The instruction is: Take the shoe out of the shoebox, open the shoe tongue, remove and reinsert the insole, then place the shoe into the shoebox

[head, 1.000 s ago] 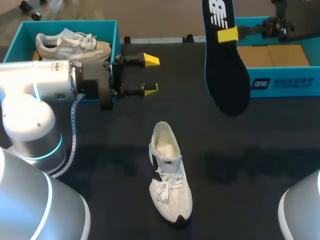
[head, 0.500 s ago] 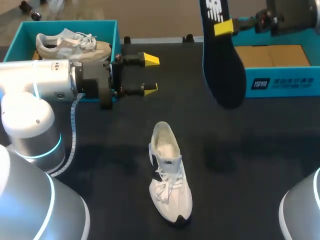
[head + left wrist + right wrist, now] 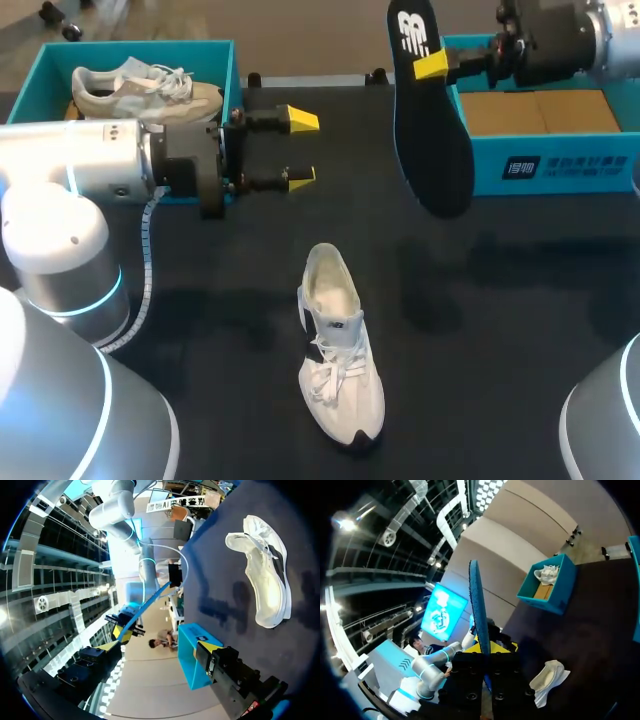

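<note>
A white shoe lies on the dark table near the front, toe toward me, its opening bare. My right gripper is shut on a dark insole, which hangs in the air, toe end down, beside the right teal shoebox. In the right wrist view the insole stands edge-on between the yellow tips, with the shoe below. My left gripper hovers open and empty by the left box. In the left wrist view the shoe lies far ahead of that gripper.
The left teal box at the back left holds a second pale shoe. The right box shows a brown cardboard floor. My left arm lies across the table's left side.
My right gripper has carried the insole a little to the left and toward the back. The left arm and the white shoe have stayed put.
</note>
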